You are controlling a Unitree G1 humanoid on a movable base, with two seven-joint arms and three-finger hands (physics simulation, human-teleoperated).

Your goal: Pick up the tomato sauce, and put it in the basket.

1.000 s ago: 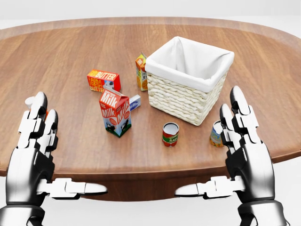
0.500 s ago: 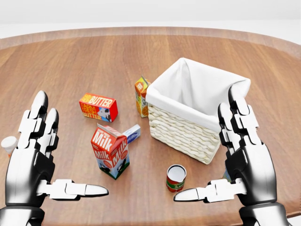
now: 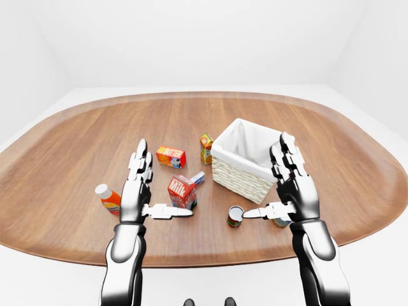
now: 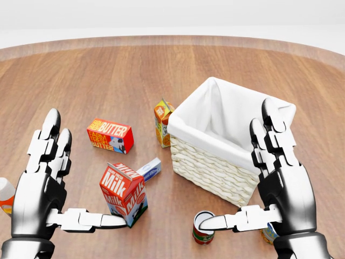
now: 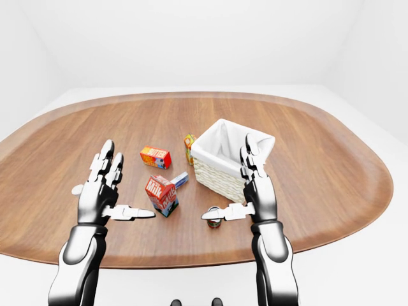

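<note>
Tomato sauce can [image 4: 203, 228] stood upright on the table [image 4: 108, 70], just below the wicker basket [image 4: 226, 135] in the head view — right hand [image 4: 283, 189] open, thumb tip over its rim. Left hand [image 4: 46, 186] was spread open too — thumb by the milk carton [image 4: 124, 192].

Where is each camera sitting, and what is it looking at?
Head view: on the robot's head, tilted down at the basket and tomato sauce can; both hands show.
Left-eye view: on the head, wider, taking in the whole table; left hand, right hand and forearms show.
Right-eye view: nearly the same picture, shifted sideways.
All share basket, can and hands.
</note>
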